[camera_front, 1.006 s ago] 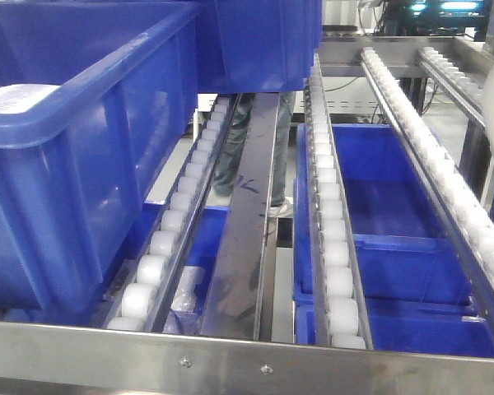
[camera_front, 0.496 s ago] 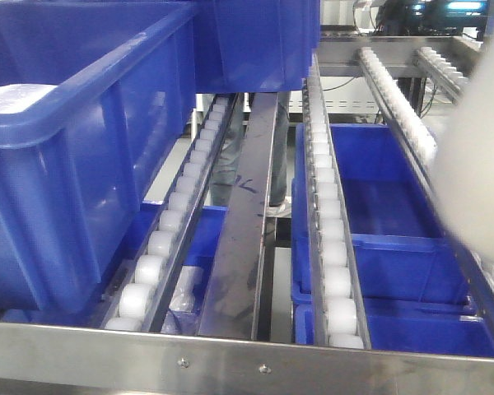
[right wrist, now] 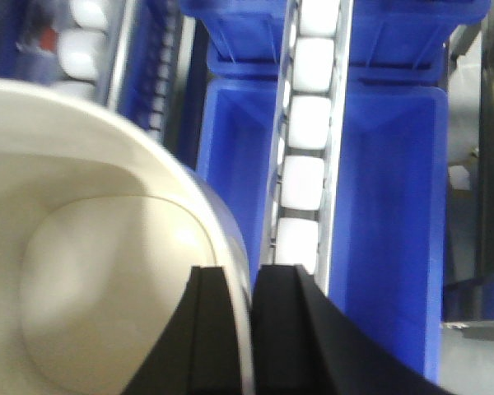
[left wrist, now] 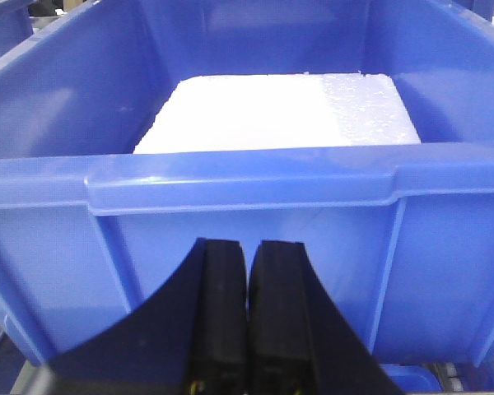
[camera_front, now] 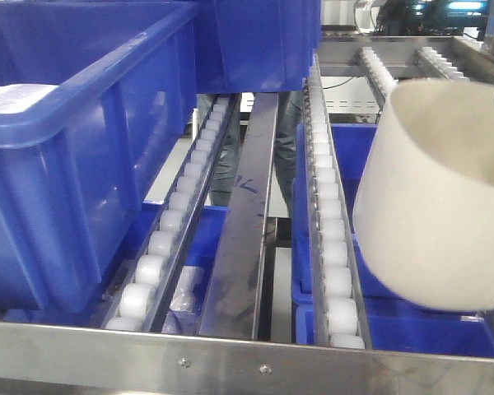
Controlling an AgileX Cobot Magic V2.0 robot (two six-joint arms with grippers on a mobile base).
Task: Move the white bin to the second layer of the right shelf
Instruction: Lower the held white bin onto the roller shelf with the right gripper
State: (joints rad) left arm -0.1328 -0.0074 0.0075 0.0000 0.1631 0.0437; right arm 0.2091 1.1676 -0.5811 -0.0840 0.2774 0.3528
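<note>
The white bin (camera_front: 432, 197) hangs at the right side of the exterior front-facing view, tilted with its mouth facing up and to the right, above the roller tracks of the right shelf second layer (camera_front: 325, 222). No part of the bin is seen resting on the rollers; its lower edge sits in front of a blue crate (camera_front: 395, 247) on the level below. In the right wrist view the right gripper (right wrist: 235, 329) is pinched on the bin's rim (right wrist: 222, 247), one black finger inside the wall and one outside, the cream interior filling the left half of the frame and a row of white rollers (right wrist: 305, 156) running past just to the right.

The left gripper (left wrist: 247, 313) has its two black fingers pressed together with nothing between them, poised just in front of the outer wall of a large blue crate (left wrist: 247, 222) that holds a white foam block (left wrist: 280, 111). In the front view that crate (camera_front: 74, 156) stands on the left rollers behind the grey front rail (camera_front: 230, 358) with its screws.
</note>
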